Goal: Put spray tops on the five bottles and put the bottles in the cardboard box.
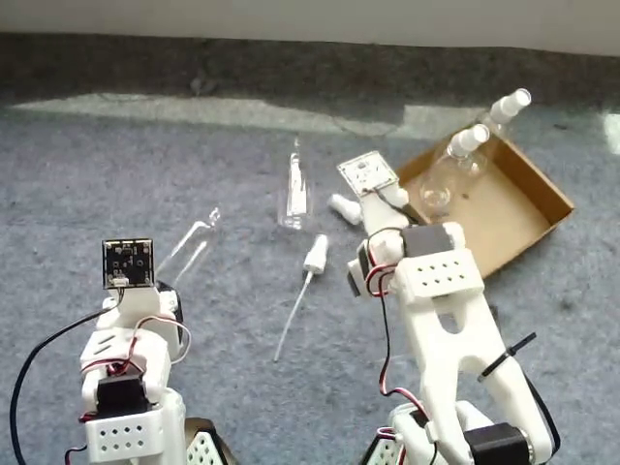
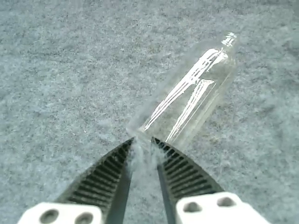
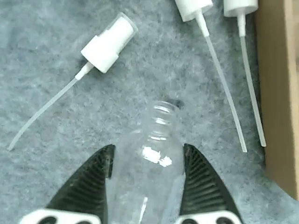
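Presently: left jaws narrowly parted, grey surface showing between them, tips right at the base of a bare clear bottle [image 2: 187,102] lying on the fuzzy grey desk [image 2: 56,70]. The right jaws clamp a second bare bottle [image 3: 154,158] by its body, open neck pointing away from the wrist. Near that neck lies a capped spray top [image 3: 108,41] with its dip tube. Two more spray tops [image 3: 194,7] lie just beside the cardboard box [image 3: 280,93]. A third bare bottle [image 1: 295,189] lies mid-desk. Two topped bottles [image 1: 470,143] lie in the box.
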Controlling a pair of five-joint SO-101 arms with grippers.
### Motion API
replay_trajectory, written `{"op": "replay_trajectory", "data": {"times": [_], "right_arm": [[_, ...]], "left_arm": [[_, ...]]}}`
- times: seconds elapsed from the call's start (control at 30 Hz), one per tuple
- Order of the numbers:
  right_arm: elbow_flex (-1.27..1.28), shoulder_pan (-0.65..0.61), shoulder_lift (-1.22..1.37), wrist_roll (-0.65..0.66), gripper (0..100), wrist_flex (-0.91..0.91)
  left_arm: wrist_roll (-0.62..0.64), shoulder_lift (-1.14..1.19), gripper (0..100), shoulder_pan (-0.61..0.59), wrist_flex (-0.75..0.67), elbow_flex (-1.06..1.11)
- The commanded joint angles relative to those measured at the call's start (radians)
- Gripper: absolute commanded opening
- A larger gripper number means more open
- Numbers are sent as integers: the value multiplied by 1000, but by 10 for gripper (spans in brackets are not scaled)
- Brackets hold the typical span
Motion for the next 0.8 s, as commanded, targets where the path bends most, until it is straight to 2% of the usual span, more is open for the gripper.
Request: {"op": "replay_trajectory", "data": {"times": [0.0, 0.13, 0.2, 0.33, 0.57, 0.77], "right_arm": [[64, 15, -30, 28, 9, -140], [134, 13, -30, 226, 9, -185], [154, 13, -30, 267, 9, -185], [171, 13, -30, 302, 13, -180], [185, 13, -30, 330, 141, -180], [194, 13, -35, 330, 149, -179]], "left_arm": [[-5, -13, 4, 54, -20, -2], [-5, -13, 4, 58, -25, 5], [-5, -13, 4, 59, -25, 7], [-5, -13, 4, 59, -25, 7], [-5, -13, 4, 61, -25, 7], [-5, -13, 4, 61, -25, 8]]}}
